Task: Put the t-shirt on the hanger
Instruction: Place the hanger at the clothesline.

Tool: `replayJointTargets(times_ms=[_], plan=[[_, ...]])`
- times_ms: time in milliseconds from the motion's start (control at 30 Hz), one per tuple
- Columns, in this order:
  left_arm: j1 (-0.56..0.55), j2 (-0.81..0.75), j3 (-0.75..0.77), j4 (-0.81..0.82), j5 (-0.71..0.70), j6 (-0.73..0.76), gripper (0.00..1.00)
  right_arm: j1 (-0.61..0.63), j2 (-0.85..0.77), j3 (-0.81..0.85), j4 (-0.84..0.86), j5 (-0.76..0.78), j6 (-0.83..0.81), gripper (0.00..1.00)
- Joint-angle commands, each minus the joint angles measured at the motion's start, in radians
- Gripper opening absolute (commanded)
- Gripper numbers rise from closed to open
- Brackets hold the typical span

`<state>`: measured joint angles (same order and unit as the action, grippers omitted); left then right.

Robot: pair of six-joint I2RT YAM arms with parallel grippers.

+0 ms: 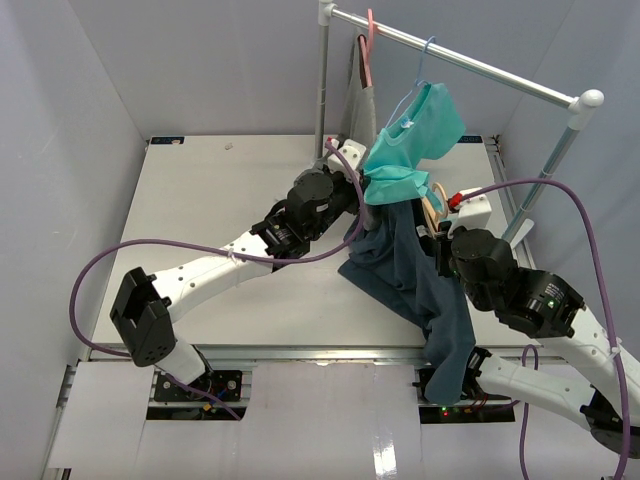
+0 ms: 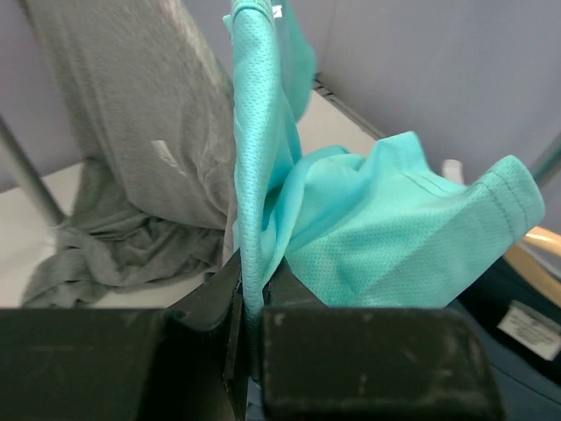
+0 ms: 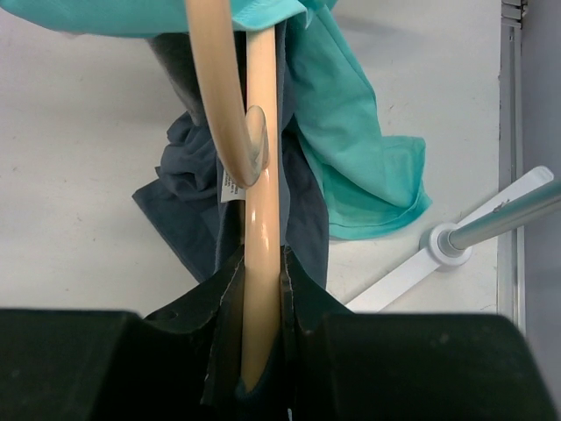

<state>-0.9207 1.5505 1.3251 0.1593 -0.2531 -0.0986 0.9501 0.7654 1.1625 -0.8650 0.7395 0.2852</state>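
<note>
On the right side of the white table, the dark slate-blue cotton t-shirt is draped over the near edge. The tan wood-coloured hanger beside it is pinched by the right gripper. A bright teal-green mesh garment is pinched by the left gripper.

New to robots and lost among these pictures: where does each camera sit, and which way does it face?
Top external: above, behind the bases, looking down at the table; both arms, left gripper and right gripper, show.
Left wrist: on the left arm, facing the grey garment; its fingers pinch the teal garment.
Right wrist: on the right arm, facing down at the t-shirt; its fingers clamp the hanger.
Both wrist views share the teal garment and t-shirt.
</note>
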Motion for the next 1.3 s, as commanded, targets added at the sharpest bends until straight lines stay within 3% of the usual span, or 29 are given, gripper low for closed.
replayJointTargets(times_ms=[0,167,500,700,933,1267], plan=[[0.009,-0.074,0.048,0.019,-0.168,0.171,0.08,0.000,-0.027,0.026,0.036,0.108,0.023,0.08],[0.035,-0.089,0.051,0.025,-0.184,0.204,0.00,0.000,-0.027,0.024,0.003,0.176,0.052,0.08],[0.061,-0.100,0.036,0.035,-0.201,0.207,0.02,-0.001,-0.008,0.069,-0.116,0.320,0.137,0.08],[0.062,-0.133,0.017,0.023,-0.124,0.171,0.04,-0.001,0.096,0.261,-0.119,0.511,0.043,0.08],[0.065,-0.153,0.028,0.005,-0.170,0.197,0.05,-0.001,0.142,0.507,-0.114,0.520,-0.060,0.08],[0.071,-0.123,0.021,0.009,-0.159,0.204,0.08,-0.001,0.030,0.476,-0.112,0.490,-0.078,0.08]])
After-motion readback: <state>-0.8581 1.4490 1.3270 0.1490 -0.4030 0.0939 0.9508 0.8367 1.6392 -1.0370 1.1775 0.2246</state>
